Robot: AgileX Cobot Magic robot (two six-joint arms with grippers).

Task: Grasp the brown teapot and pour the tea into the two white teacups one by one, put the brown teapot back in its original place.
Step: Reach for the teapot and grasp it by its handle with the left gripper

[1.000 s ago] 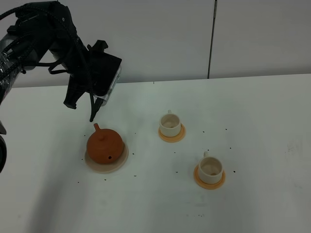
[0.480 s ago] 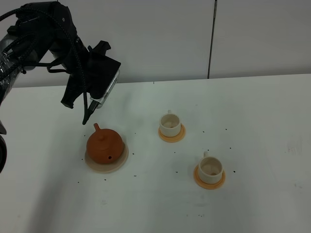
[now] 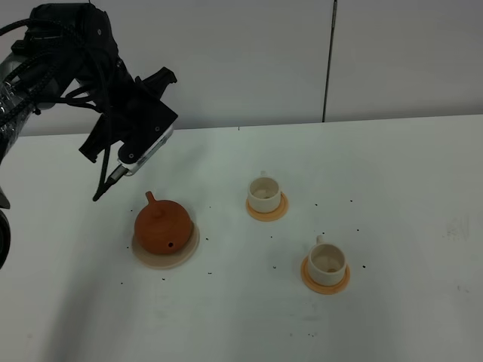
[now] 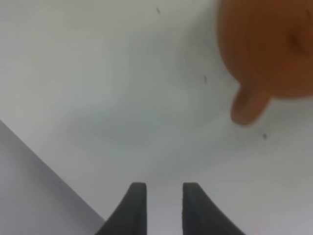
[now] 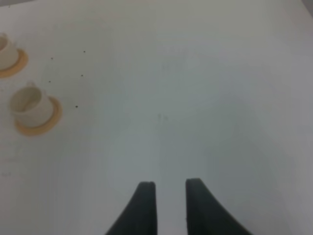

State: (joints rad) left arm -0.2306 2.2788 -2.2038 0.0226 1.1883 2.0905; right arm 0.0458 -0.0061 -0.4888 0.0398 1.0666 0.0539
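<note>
The brown teapot sits upright on its beige round coaster, the original place, at the left of the table. My left gripper hangs in the air above and to the left of the teapot, apart from it, fingers a little apart with nothing between them. The left wrist view shows its gripper over bare table, with the blurred teapot off to one side. The two white teacups stand on orange coasters right of the teapot. My right gripper is slightly open and empty, and its view shows the cups far off.
The white table carries small dark specks around the cups and teapot. A white wall with a dark vertical seam runs behind the table. The left arm's black cables and links fill the upper left.
My left gripper has swung left, away from the teapot's top. Teapot and cups have not moved.
</note>
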